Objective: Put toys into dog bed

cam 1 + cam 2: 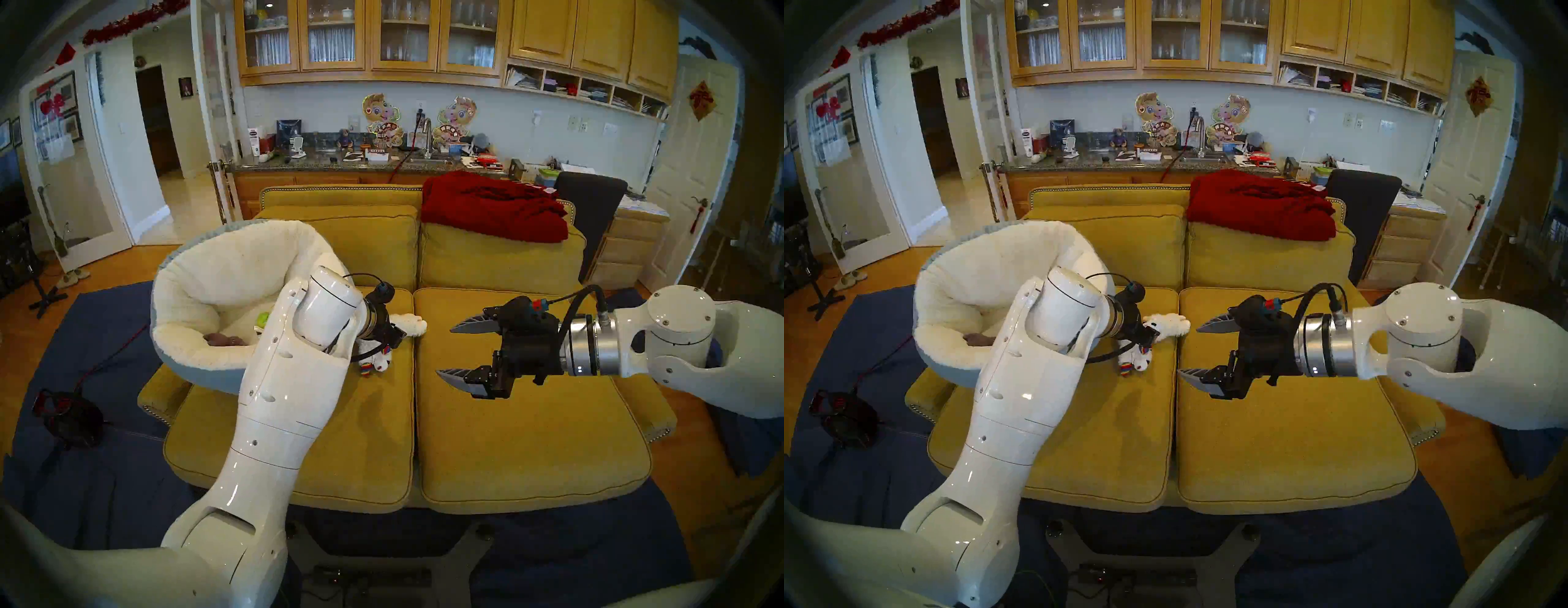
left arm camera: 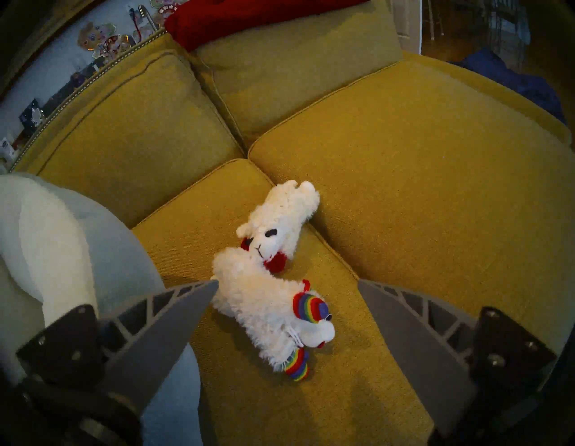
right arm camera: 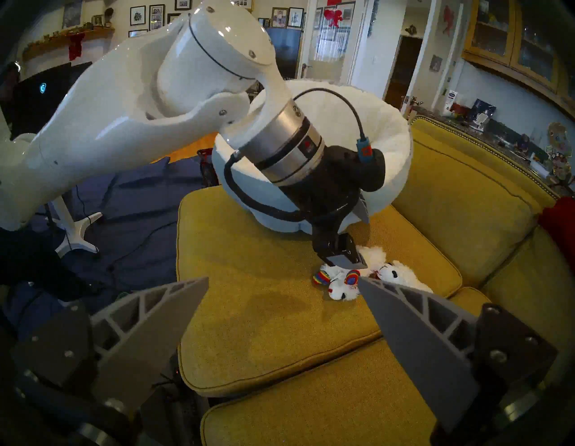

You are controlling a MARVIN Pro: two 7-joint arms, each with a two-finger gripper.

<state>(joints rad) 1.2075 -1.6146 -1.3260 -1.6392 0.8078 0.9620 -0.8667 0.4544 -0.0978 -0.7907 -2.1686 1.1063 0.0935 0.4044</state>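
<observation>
**Inspector:** Seemingly part done. Inside the round cream-plush dog bed with blue-grey shell [image 1: 220, 271] lay a green plush toy [image 1: 264, 318] and a purple-grey one [image 1: 222, 339].

**Clerk:** Outstanding?

**Inspector:** Two fluffy white lambs, one plain [image 2: 281, 224], one rainbow-trimmed [image 2: 264, 308], touching on the mustard sofa cushion [image 2: 280, 405]. Left gripper [image 2: 287, 282] hung over them, jaws wide, empty; right gripper [image 1: 444, 350] likewise wide, well apart.

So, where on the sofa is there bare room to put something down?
The right seat cushion is bare; only the open right tool hangs above it. The left seat cushion is free at its front. Its back is crowded: dog bed, plain lamb, rainbow lamb, left tool.
</observation>
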